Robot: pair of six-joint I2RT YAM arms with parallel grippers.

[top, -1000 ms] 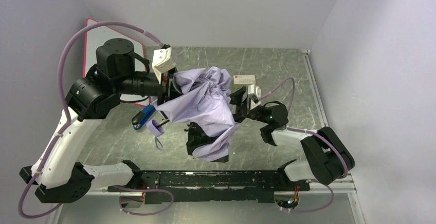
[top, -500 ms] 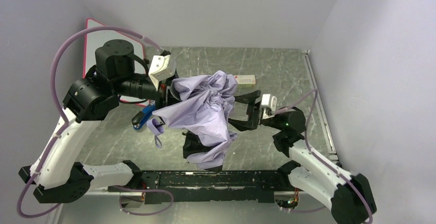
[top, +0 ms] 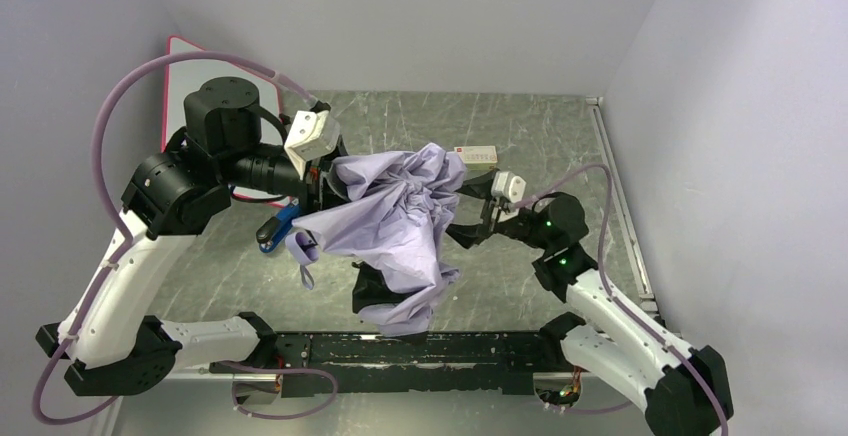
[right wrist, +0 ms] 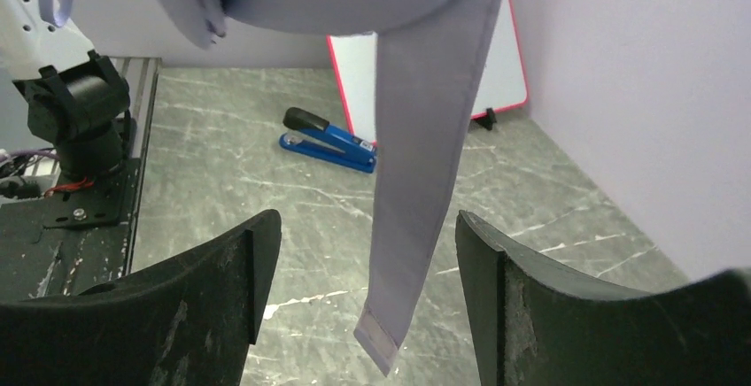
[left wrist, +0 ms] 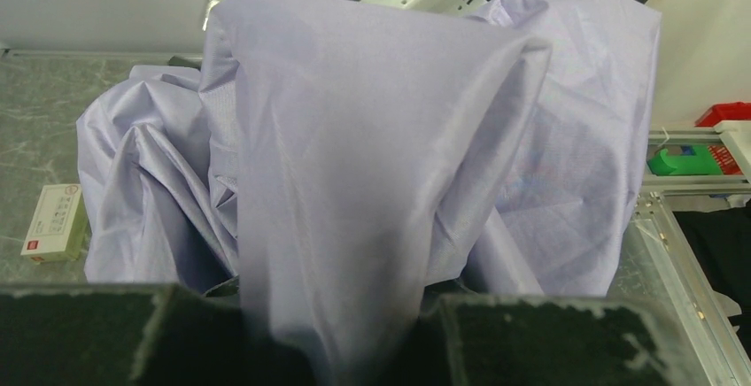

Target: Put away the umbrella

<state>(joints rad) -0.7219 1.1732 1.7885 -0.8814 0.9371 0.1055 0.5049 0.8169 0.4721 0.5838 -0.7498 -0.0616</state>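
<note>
The umbrella (top: 395,218), a crumpled lavender-white bundle, hangs above the table's middle. My left gripper (top: 322,184) is shut on its left end; in the left wrist view its fabric (left wrist: 372,138) runs down between the jaws of the left gripper (left wrist: 341,320). The lavender wrist loop (top: 303,254) dangles at the lower left. My right gripper (top: 462,213) is open at the umbrella's right side. In the right wrist view the closure strap (right wrist: 416,182) hangs free between the fingers of the right gripper (right wrist: 365,222), touching neither. The handle's end shows there too; the shaft is mostly hidden.
A blue stapler (top: 277,228) lies left of the umbrella and also shows in the right wrist view (right wrist: 326,141). A red-framed whiteboard (top: 180,86) leans at the back left. A small white box (top: 476,155) lies behind the umbrella. Walls close in on three sides.
My right arm swung out to the right, rose, and its open gripper came back to the umbrella's right side. The umbrella bundle sagged a little lower; my left gripper kept its hold.
</note>
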